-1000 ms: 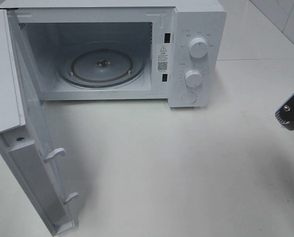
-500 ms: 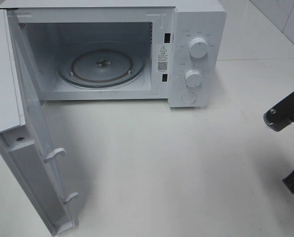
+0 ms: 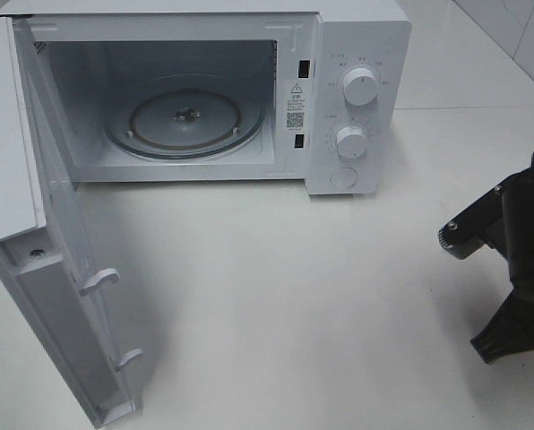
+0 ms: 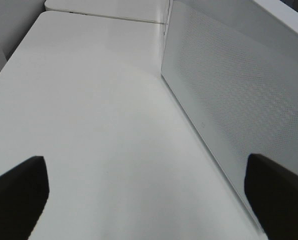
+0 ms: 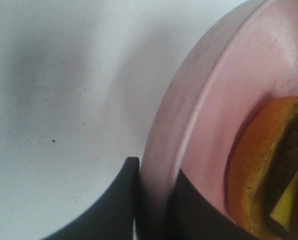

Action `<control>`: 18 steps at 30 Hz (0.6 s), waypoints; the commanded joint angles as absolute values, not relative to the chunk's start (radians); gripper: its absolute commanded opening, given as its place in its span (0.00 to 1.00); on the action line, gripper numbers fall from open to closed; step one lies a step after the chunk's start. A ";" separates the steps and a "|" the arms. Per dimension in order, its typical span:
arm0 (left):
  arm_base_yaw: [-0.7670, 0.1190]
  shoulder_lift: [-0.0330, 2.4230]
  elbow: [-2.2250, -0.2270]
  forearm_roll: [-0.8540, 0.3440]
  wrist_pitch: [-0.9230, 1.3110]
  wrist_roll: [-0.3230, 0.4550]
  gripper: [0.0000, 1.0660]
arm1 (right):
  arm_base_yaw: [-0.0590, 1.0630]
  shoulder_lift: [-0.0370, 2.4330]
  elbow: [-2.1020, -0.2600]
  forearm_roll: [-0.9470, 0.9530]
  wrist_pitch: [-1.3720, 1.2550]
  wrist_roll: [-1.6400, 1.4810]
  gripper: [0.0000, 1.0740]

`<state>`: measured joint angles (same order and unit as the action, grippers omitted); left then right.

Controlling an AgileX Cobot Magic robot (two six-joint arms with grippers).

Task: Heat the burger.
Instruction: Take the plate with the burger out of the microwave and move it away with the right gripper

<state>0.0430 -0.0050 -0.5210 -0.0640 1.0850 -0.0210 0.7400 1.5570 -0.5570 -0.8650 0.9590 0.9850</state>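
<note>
Exterior high view: microwave (image 3: 249, 90) on the table (image 3: 276, 296), door (image 3: 61, 296) swung open.

Left wrist view: left claw (image 4: 149, 192) spread wide, empty, beside the door.

Right wrist view: right claw (image 5: 151, 200) clamped on the pink plate (image 5: 199, 125) rim; the burger (image 5: 269, 170) sits on that plate.

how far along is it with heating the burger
Done: the microwave door stands open and the turntable is bare. In hand: the right gripper is shut on the rim of the pink plate carrying the burger; the left gripper is open and empty. Left: set the plate down on the table and let go.
</note>
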 commanded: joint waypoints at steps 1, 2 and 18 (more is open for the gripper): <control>0.043 -0.014 -0.518 -0.064 1.071 -0.021 0.94 | 0.735 1.600 -0.524 -0.915 0.955 1.038 0.00; 0.043 -0.014 -0.518 -0.064 1.071 -0.021 0.94 | 0.735 1.600 -0.524 -0.915 0.955 1.038 0.00; 0.043 -0.014 -0.518 -0.064 1.071 -0.021 0.94 | 0.735 1.684 -0.459 -0.995 0.878 1.165 0.00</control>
